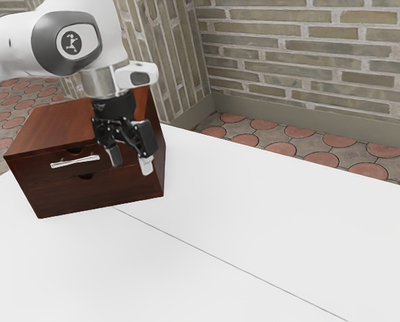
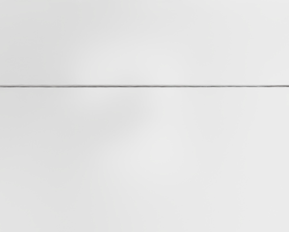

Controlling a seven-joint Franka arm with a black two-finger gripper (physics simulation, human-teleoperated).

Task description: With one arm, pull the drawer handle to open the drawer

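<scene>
A dark wooden drawer box point(image 1: 72, 134) stands on the white table at the exterior view's left. Its front face carries a silver bar handle point(image 1: 74, 161) lying level across the drawer front, which sits flush with the box. My black gripper point(image 1: 128, 161) hangs just to the right of the handle, in front of the box's front right part, fingers pointing down. The fingers are spread apart with nothing between them, so the gripper is open. One fingertip point(image 1: 114, 157) is close beside the handle's right end. The wrist view looks at white table surface with a thin dark seam point(image 2: 144, 86).
The white table point(image 1: 253, 235) stretches to the exterior view's right and front, crossed by a thin seam point(image 1: 220, 258). Brick walls point(image 1: 307, 47) and a round-tiled floor point(image 1: 320, 147) lie behind the table.
</scene>
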